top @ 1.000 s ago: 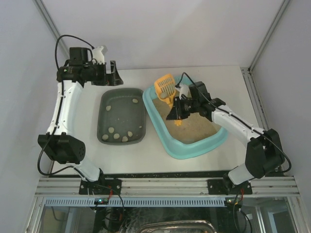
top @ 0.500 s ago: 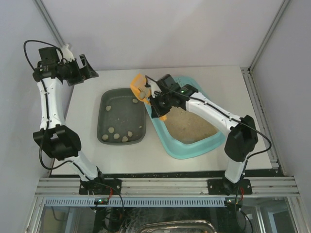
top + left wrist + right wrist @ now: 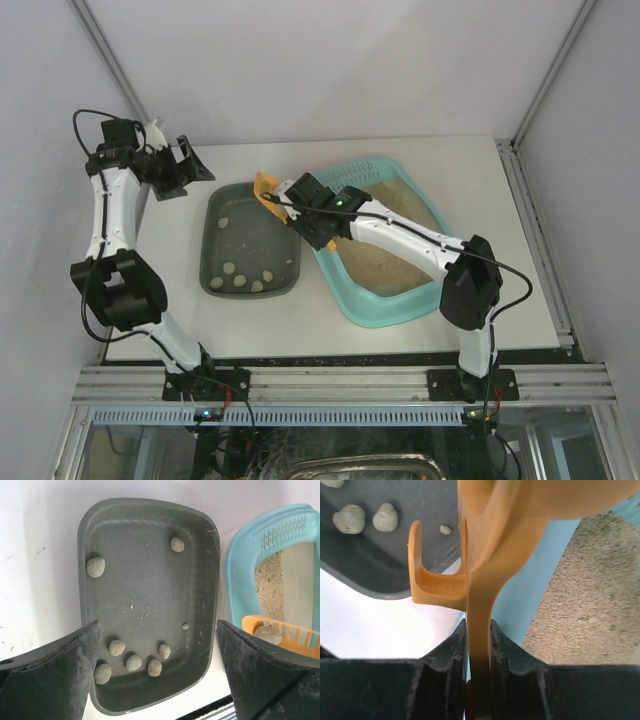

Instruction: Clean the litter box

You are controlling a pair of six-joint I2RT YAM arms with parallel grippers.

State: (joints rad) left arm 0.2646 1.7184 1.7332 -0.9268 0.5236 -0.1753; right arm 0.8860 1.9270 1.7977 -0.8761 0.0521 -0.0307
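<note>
The light-turquoise litter box [image 3: 352, 300] with beige litter lies right of centre; its slotted rim shows in the left wrist view [image 3: 280, 532]. My right gripper [image 3: 318, 222] is shut on the handle of an orange slotted scoop [image 3: 479, 605]. The scoop's head [image 3: 268, 188] is over the back right corner of the dark grey-green tray [image 3: 215, 265] and carries a grey clump [image 3: 267, 634]. Several grey clumps [image 3: 133, 662] lie in that tray. My left gripper [image 3: 185, 168] is open and empty, held high over the table's back left.
White enclosure walls stand close at the back and both sides. A metal rail runs along the table's near edge [image 3: 330, 382]. The dark tray and the litter box sit side by side, almost touching.
My right arm has swung left, carrying the scoop from above the litter box to the dark tray's back right corner. My left arm swung left, then part way back right.
</note>
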